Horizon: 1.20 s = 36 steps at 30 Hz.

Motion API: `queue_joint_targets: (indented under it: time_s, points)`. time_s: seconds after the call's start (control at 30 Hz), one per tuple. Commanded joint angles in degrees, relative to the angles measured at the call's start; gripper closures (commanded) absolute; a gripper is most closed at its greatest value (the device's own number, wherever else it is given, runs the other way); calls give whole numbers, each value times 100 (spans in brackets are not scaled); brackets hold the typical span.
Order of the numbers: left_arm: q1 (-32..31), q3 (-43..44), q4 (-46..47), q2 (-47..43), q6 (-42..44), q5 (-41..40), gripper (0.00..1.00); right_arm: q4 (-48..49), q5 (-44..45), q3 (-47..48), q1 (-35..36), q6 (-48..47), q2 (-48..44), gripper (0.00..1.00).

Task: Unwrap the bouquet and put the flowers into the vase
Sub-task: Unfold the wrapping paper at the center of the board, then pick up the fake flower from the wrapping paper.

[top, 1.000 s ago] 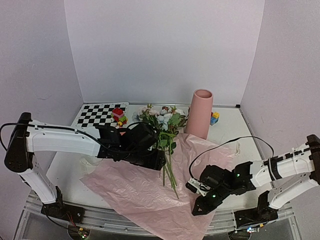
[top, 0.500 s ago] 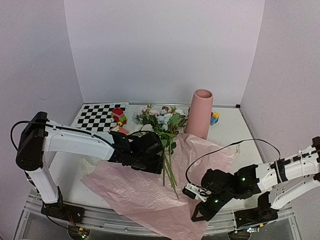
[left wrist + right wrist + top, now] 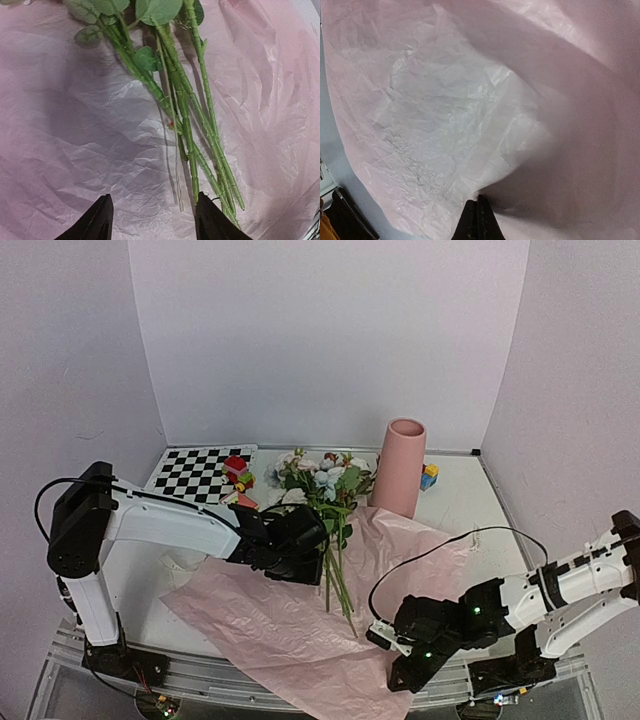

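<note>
Two tools — left tool (image 3: 154, 202) spread over flower stems (image 3: 187, 125); right tool (image 3: 479, 206) pressed together, pinching pink paper (image 3: 445, 100).

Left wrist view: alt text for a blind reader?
Green flower stems lie bunched on crinkled pink paper, leaves at the top. The left gripper shows at the bottom edge, jaws apart, stem ends beside one of them.

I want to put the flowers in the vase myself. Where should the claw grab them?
Grab the flowers by the bare green stems, where they bunch together below the leaves. Bring the left claw straight down from above, across them: they lie flat on the pink paper.
</note>
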Motion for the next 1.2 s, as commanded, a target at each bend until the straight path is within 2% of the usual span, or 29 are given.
queue_joint_targets:
  time_s: [0.0,0.2,0.37,0.57,0.63,0.7,0.87,1.17]
  points:
    - [96,279,277,127,37,25,51,-794,781,568,31,-128,-616,100]
    - [280,266,472,157,43,86,54,-1170,2191,1485,-190,-295,-543,95]
    - [399,66,760,8,-13,154,55,-1103,2849,2146,-769,-545,14,95]
    - [630,-558,1302,-410,-225,297,54,-597,3354,2921,-1439,-1034,724,94]
    - [674,-713,1355,-569,-249,273,54,-454,3462,3160,-1600,-1178,1076,93]
    - [742,-848,1361,-681,-271,303,54,-426,3483,3448,-1731,-1350,1434,88]
    - [943,-1183,1409,-1027,-327,319,54,-348,3414,4031,-1911,-1633,2251,85]
    - [1229,-1726,1541,-1649,-334,296,52,-223,3254,4903,-2212,-1844,3520,86]
